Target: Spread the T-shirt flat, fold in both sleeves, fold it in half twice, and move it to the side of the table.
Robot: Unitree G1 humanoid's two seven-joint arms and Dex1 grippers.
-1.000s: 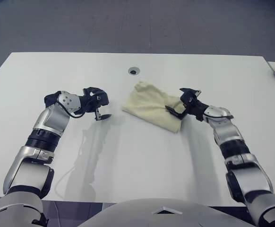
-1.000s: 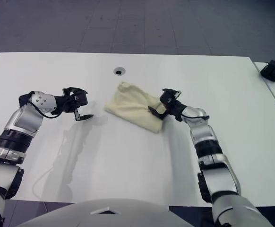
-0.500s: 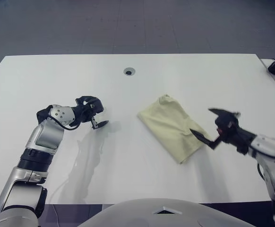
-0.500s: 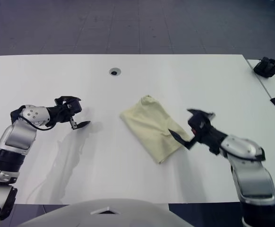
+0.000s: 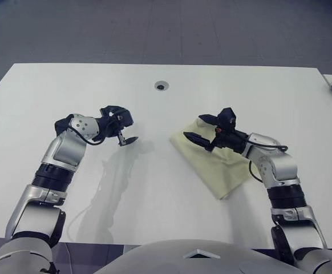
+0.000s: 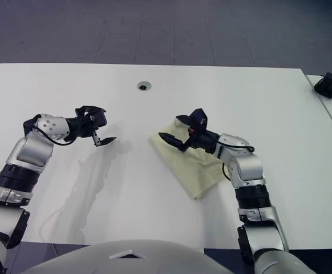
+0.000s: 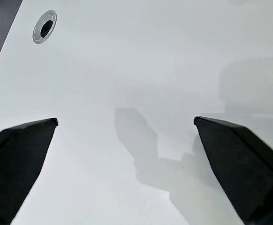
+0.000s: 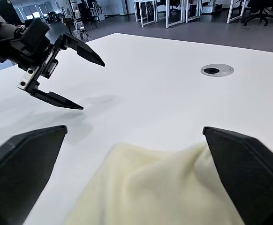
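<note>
Where the T-shirt (image 5: 222, 170) lies, the table (image 5: 306, 103) edge is well apart

Below: white table (image 7: 141, 56); left gripper (image 7: 125, 121) spread wide, its two black fingers (image 7: 19, 159) at either side, tips well apart; round metal-rimmed cable hole (image 7: 44, 27) near the table's edge; soft grey shadows (image 7: 141, 140) on the surface between the fingers.

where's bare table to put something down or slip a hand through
Free: the near strip of the table in front of both grippers, the far band around the cable hole, and the gap between the left gripper and the T-shirt. Crowded: the T-shirt's far corner, under the open right gripper.
</note>
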